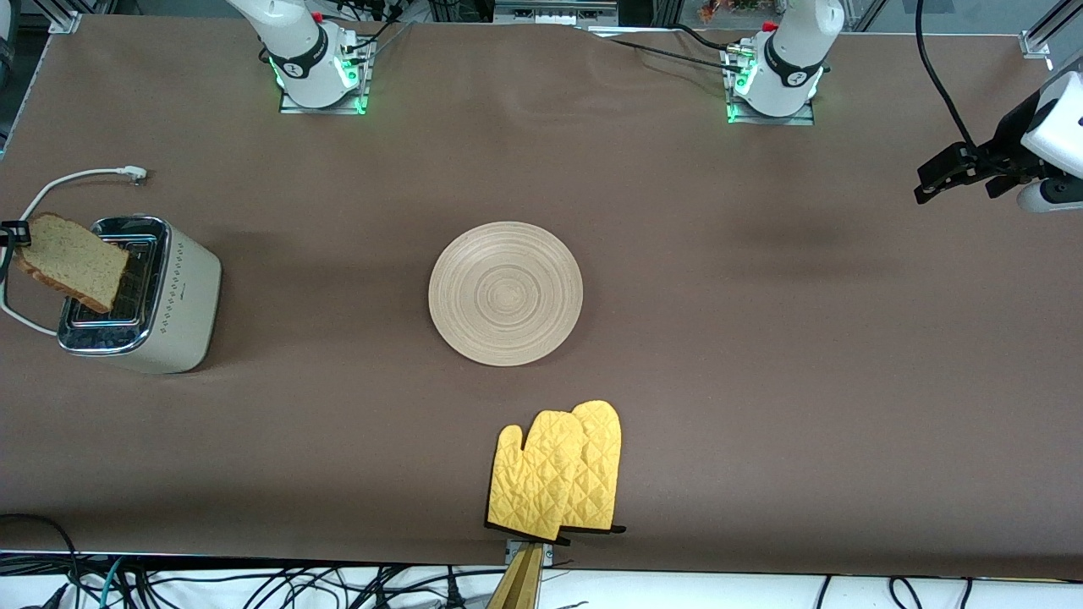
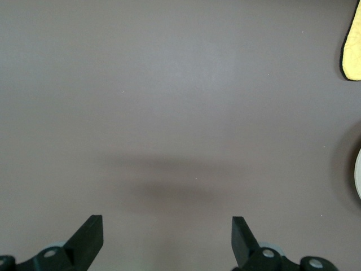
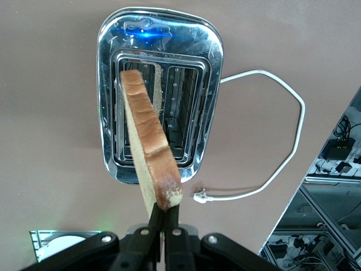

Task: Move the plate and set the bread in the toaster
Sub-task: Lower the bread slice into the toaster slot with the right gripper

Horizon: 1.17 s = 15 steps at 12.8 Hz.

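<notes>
The bread hangs tilted over the toaster, which stands at the right arm's end of the table. My right gripper is shut on the slice's crust corner. In the right wrist view the bread is edge-on above one slot of the toaster's chrome top. At the front view's edge only a bit of the right gripper shows. The round wooden plate lies bare at mid-table. My left gripper is open with nothing in it, and it waits over the left arm's end of the table.
A pair of yellow oven mitts lies nearer to the front camera than the plate, by the table's edge. The toaster's white cord loops on the table beside it, its plug unplugged.
</notes>
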Motion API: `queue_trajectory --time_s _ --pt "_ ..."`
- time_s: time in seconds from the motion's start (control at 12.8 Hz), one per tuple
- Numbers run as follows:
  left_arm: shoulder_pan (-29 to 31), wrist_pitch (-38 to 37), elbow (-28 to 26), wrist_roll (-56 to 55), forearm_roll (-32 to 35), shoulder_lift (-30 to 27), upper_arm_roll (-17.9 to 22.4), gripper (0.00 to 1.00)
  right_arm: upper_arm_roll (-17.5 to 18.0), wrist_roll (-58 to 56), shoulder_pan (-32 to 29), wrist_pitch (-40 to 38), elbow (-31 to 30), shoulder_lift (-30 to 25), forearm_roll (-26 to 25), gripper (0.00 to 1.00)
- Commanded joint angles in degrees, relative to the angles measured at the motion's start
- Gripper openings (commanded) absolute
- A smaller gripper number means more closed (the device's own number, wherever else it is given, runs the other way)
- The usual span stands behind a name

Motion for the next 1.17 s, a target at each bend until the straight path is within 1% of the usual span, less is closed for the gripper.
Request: queue_trajectory --time_s 0.0,0.55,1.09 --pt "0.1 -1.3 1.9 -0.6 -1.2 0.8 0.0 1.0 0.4 -0.1 -0.1 -1.3 1.1 0.8 -0.4 0.0" --pt "0.3 -1.3 1.8 -0.5 -1.2 0.8 0.0 1.0 0.4 0.0 -0.2 -1.3 0.6 1.4 -0.8 0.0" --pt "0.4 -1.3 1.9 -0.5 -1.2 0.8 0.0 1.0 0.4 -0.1 -0.2 -1.3 0.6 3.7 -0.8 0.0"
